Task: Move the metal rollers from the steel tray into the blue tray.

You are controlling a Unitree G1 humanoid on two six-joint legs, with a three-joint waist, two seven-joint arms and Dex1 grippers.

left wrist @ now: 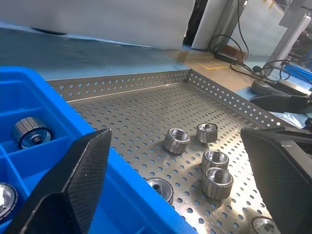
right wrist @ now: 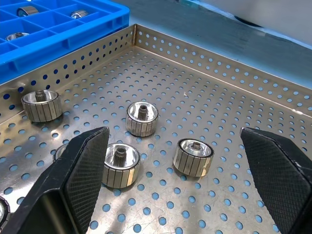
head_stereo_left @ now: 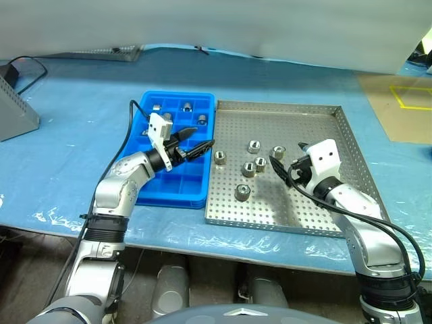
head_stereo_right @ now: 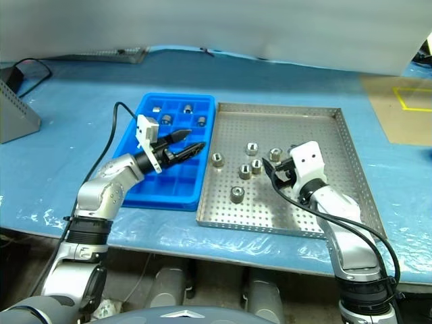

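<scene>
Six metal rollers are seen loose in the steel tray, others already in the blue tray. Small, hard, and likely slippery, they are best pinched across the ribbed sides. Both the left gripper and right gripper are spread wide, empty.

No lettering, labels, brand marks or numbers can be read anywhere in these views.
</scene>
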